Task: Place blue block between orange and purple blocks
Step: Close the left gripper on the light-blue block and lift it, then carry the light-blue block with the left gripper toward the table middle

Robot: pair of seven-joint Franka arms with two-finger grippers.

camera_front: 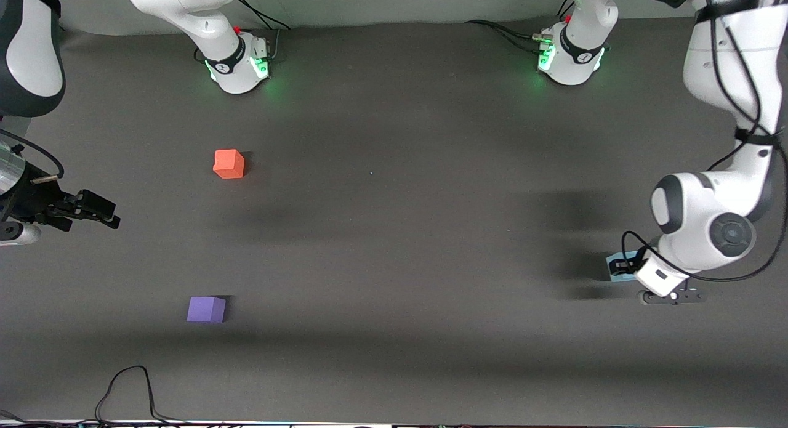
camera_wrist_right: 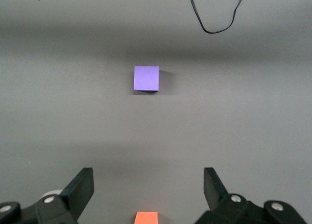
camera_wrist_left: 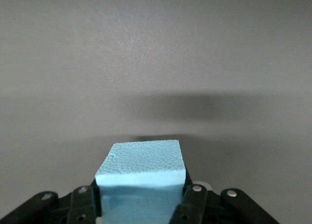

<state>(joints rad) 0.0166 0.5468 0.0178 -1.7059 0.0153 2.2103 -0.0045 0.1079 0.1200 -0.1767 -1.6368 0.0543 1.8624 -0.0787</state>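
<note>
The purple block (camera_front: 206, 309) lies nearest the front camera on the bench (camera_front: 394, 243), well apart from the left pincer (camera_front: 623, 269) at the left arm's end. That pincer is clear of the bench, its fingers (camera_wrist_left: 193, 200) clenched on the blue block (camera_wrist_left: 141, 177), so the grasp looks made, though carry and placement remain. The orange block (camera_front: 229, 164) sits farther back, the gap for the blue one unfilled. The right pincer (camera_wrist_right: 148, 190) waits released, hovering at the right arm's end.
</note>
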